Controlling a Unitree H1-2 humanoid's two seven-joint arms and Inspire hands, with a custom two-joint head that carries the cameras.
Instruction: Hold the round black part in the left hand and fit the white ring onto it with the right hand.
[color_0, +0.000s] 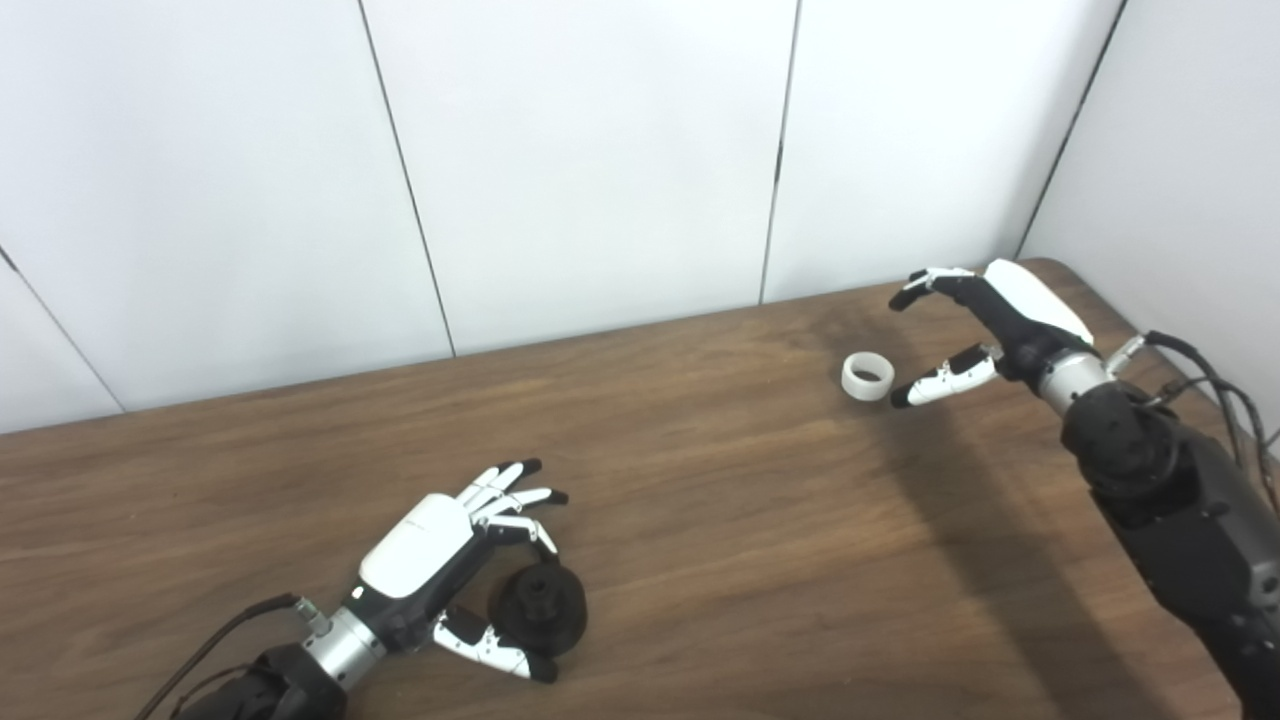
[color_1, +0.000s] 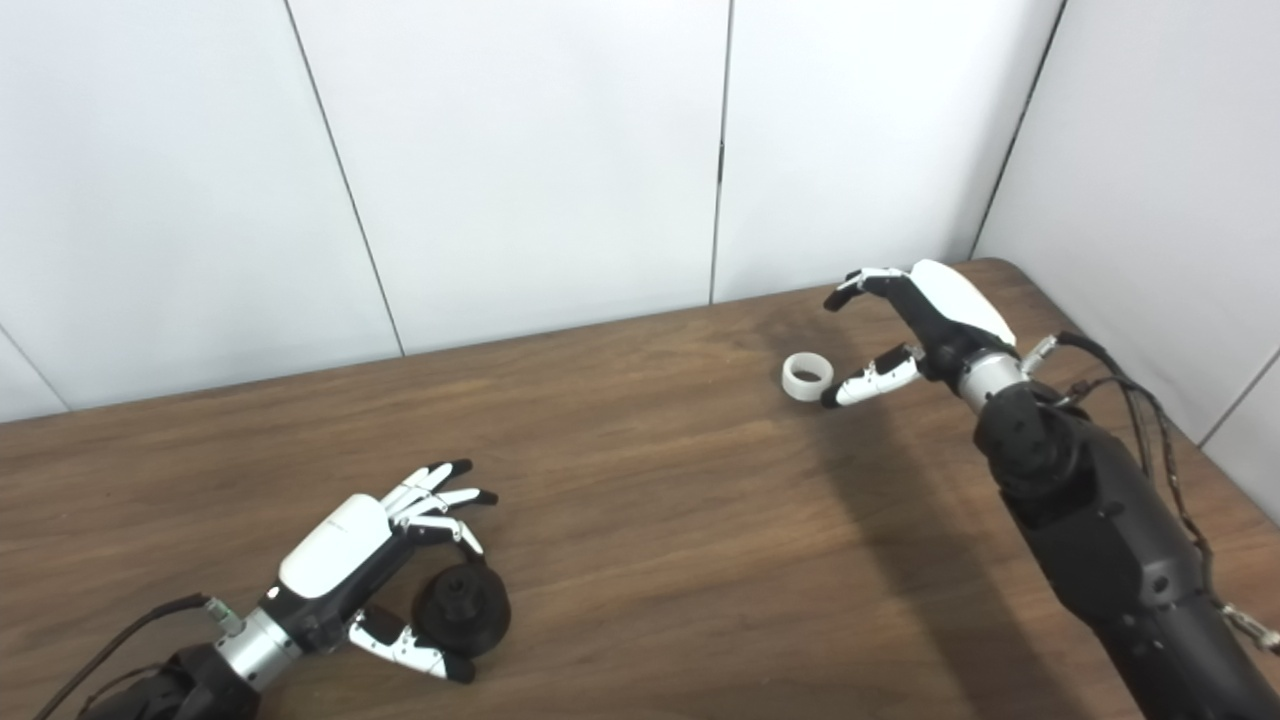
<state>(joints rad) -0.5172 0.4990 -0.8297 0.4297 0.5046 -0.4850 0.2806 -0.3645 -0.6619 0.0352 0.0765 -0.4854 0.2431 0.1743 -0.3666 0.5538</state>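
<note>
Right robot hand (color_0: 985, 335) spread beside smooth white ring (color_0: 867, 376) on woodgrain table (color_0: 700, 480).

the table (color_0: 700, 480) looks like dark wood grain with a low sheen; the white ring (color_0: 867, 376) smooth matt plastic; the round black part (color_0: 543, 603) dull black plastic; wall panels (color_0: 580, 150) smooth, white
</note>
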